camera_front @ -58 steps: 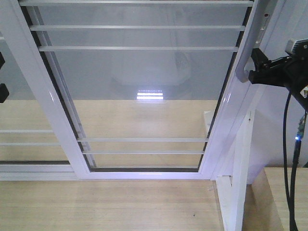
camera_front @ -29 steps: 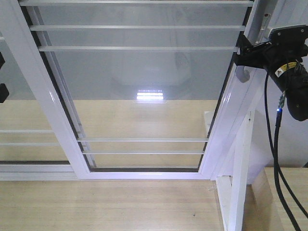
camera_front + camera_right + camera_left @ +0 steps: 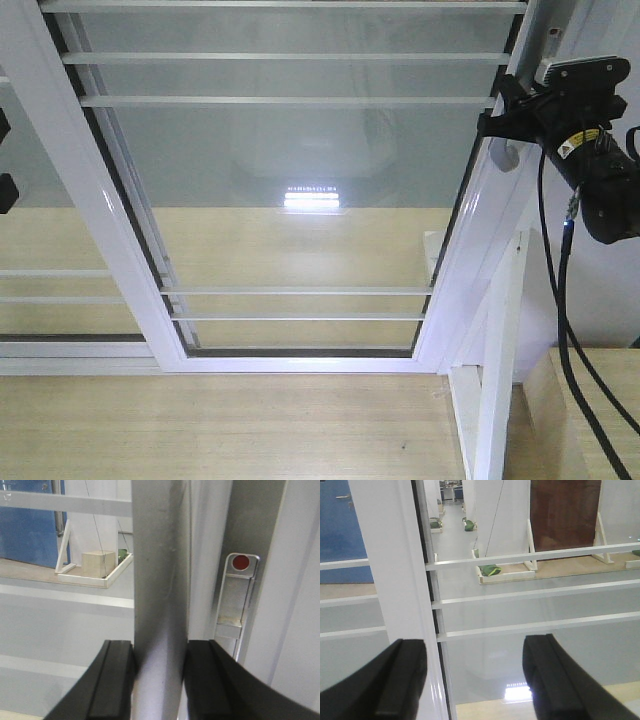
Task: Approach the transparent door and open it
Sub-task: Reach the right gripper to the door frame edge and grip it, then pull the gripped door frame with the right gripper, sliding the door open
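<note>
Glass door [image 3: 300, 200] seen filling centre of front view: white frame, two thin white bars low down. Grey handle [image 3: 159, 570] set on door's right edge, upper right in front view. Right gripper [image 3: 159, 672] clamped on handle, black jaws pressed against both its sides. Lock plate [image 3: 238, 595] with red dot seen just right of handle. Left gripper [image 3: 475, 680] held facing glass beside white upright [image 3: 395, 565], jaws spread wide, nothing gripped. Wooden floor [image 3: 250, 420] seen below door.

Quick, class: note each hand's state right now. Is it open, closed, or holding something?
Left hand: open, holding nothing.
Right hand: closed on the grey handle of the transparent door.
</note>
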